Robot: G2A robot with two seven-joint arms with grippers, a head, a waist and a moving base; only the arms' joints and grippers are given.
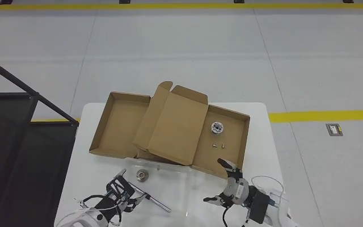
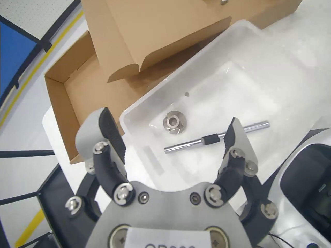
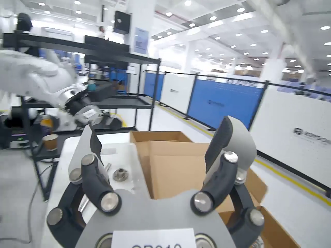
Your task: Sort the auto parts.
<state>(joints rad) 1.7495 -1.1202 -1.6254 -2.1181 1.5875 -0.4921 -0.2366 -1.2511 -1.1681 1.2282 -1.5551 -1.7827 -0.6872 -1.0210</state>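
Left wrist view: steel rod (image 2: 196, 141) in tray (image 2: 181, 70), just beyond spread left jaws.

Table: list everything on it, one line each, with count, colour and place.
table: one, white, carrying everything below
cardboard box: one, brown, open with a raised middle flap, on the table's far half
round metal part: one, silver, in the box's right section as the top view shows it
screws: two, silver, beside that part
tray: one, white, in front of the box
flanged bushing: one, silver, in the tray
rod: one, silver with a black band, in the tray beside the bushing
left gripper: grey and black, open above the tray
right gripper: grey and black, open, near the box's right section
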